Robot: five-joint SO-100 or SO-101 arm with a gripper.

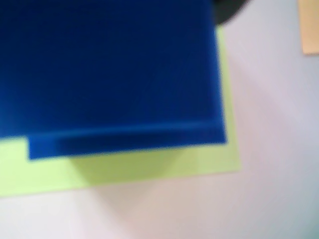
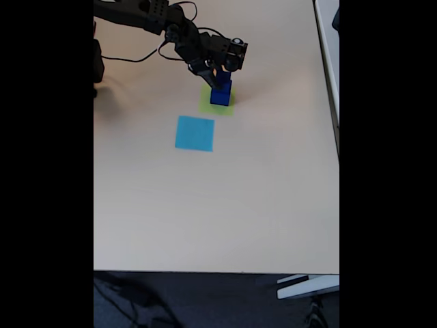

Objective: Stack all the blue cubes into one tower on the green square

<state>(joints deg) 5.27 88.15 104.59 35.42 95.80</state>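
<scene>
A: Starting with the biggest thing, the pale table (image 2: 218, 205) spans the fixed view, with a dark floor strip below its near edge.

B: And the arm?

A: The black arm (image 2: 147, 15) reaches in from the upper left of that view, a cable looping behind it, and bends down toward the green square (image 2: 208, 106). The gripper (image 2: 220, 80) sits right at the top of the blue stack.

B: What comes after that in size?

A: The light-blue square patch (image 2: 194, 133), lying flat just below and to the left of the green one, the two close but apart. The green square shows as a rim around the cubes; in the wrist view it appears under the blue as a yellow-green band (image 1: 149, 172).

B: So the cubes are on it?

A: Yes. The blue cubes (image 2: 221, 93) stand on the green square as a short tower. In the wrist view the blue (image 1: 109, 64) is very close and blurred, and a step along its lower edge shows one block resting on a slightly offset lower one. How many are stacked, I cannot tell.

B: Are the fingers clamped or apart?

A: I cannot tell; the fingers merge with the top cube in the fixed view.

B: Anything smaller?

A: An orange patch (image 1: 310, 27) at the wrist view's upper right edge.
</scene>
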